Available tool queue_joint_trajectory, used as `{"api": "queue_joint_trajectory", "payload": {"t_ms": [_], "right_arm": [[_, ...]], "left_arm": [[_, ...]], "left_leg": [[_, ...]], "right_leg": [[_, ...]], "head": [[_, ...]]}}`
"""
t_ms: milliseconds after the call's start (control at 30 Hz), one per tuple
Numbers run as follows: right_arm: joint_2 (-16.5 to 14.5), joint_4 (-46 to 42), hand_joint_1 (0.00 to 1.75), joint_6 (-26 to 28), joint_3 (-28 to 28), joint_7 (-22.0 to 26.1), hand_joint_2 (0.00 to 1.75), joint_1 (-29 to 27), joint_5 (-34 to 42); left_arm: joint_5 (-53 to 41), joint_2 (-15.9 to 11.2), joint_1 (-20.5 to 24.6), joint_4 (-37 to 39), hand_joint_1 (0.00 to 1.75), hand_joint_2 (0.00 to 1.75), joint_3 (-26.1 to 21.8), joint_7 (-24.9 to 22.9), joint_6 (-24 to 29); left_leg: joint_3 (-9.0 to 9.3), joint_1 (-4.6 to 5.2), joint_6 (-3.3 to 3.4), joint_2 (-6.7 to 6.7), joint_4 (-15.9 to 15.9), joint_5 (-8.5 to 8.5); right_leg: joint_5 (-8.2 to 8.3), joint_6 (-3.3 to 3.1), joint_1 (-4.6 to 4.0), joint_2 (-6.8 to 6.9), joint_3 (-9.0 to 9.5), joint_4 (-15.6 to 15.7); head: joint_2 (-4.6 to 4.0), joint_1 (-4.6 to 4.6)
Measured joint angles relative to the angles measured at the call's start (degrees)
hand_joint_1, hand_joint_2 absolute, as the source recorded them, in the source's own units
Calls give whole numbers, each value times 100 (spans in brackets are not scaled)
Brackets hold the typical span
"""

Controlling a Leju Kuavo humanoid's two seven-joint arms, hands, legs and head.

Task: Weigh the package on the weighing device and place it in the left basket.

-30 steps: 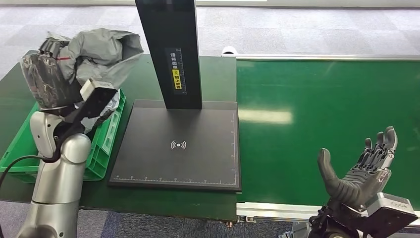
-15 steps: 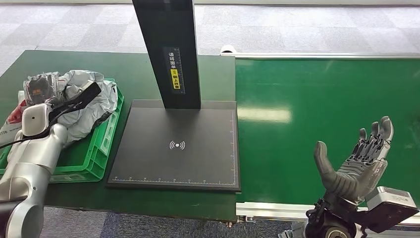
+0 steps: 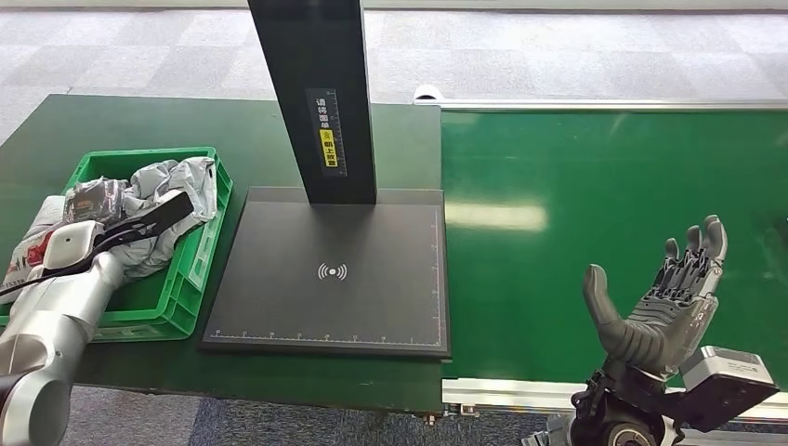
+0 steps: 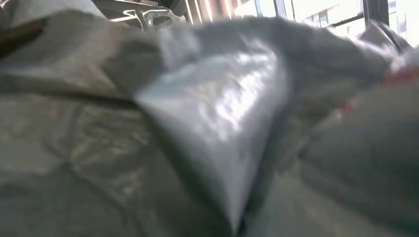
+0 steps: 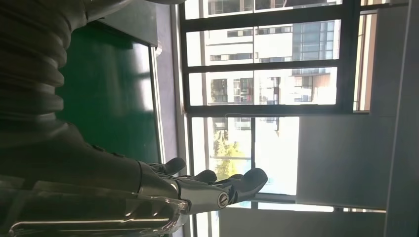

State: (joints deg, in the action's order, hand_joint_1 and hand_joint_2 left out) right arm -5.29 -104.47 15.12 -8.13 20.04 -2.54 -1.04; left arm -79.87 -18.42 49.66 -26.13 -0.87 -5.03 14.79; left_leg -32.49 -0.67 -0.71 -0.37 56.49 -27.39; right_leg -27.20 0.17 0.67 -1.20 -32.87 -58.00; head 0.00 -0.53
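In the head view the crumpled grey package (image 3: 172, 190) lies in the green basket (image 3: 198, 269) at the table's left. My left hand (image 3: 88, 200) is down in the basket against the package and is letting go of it. The left wrist view has the package's grey film (image 4: 222, 118) pressed close and blurred. The black weighing device (image 3: 325, 279) with its dark post (image 3: 316, 93) stands bare to the right of the basket. My right hand (image 3: 664, 297) is raised open over the belt's near edge, also seen as the right hand (image 5: 197, 190) with nothing in it.
A green conveyor belt (image 3: 604, 204) runs to the right of the weighing device. A white and red bag (image 3: 28, 246) lies at the basket's left side, by my left arm. The dark green table (image 3: 139, 121) stretches behind the basket.
My left arm has come down from high above the basket, lowering the package into it. The right hand has barely moved and stays open.
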Motion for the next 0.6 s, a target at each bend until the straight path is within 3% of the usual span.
{"api": "queue_joint_trajectory", "payload": {"t_ms": [67,167,267,333,400,467,600], "right_arm": [[-1,11,0,-6,1,0,175,3,-11],[-2,12,0,4,5,-21,175,-5,-61],[-3,-21,0,49,18,-57,175,-64,-134],[-5,-43,0,72,26,-66,175,-96,-169],[-15,-46,0,74,28,-68,175,-100,-189],[-36,-39,0,73,28,-68,175,-96,-198],[-58,-29,0,73,28,-66,175,-87,-208]], "left_arm": [[35,0,-3,86,1,175,-2,94,-332],[337,10,-20,146,0,175,-62,399,-375],[1159,91,-138,19,0,175,-309,1001,246],[2207,207,-266,-324,0,175,-566,1469,365],[3614,357,-409,-911,0,175,-838,1749,66],[4735,499,-551,-1571,0,175,-1048,1756,-232],[5366,638,-695,-2423,0,175,-1204,1710,-339]], "left_leg": [[1,0,0,-2,0,0],[3,0,0,-9,0,0],[4,0,0,-11,0,2],[2,0,0,-13,1,4],[0,1,0,-13,2,4],[-2,2,0,-15,2,4],[-5,2,0,-18,2,3]], "right_leg": [[0,0,0,1,1,0],[-1,0,0,4,1,0],[-1,0,0,9,1,1],[0,0,0,13,1,1],[0,1,1,14,1,1],[0,1,2,14,0,1],[0,1,2,14,-1,1]], "head": [[0,1],[0,1],[0,2],[0,3],[0,2],[0,2],[0,1]]}}
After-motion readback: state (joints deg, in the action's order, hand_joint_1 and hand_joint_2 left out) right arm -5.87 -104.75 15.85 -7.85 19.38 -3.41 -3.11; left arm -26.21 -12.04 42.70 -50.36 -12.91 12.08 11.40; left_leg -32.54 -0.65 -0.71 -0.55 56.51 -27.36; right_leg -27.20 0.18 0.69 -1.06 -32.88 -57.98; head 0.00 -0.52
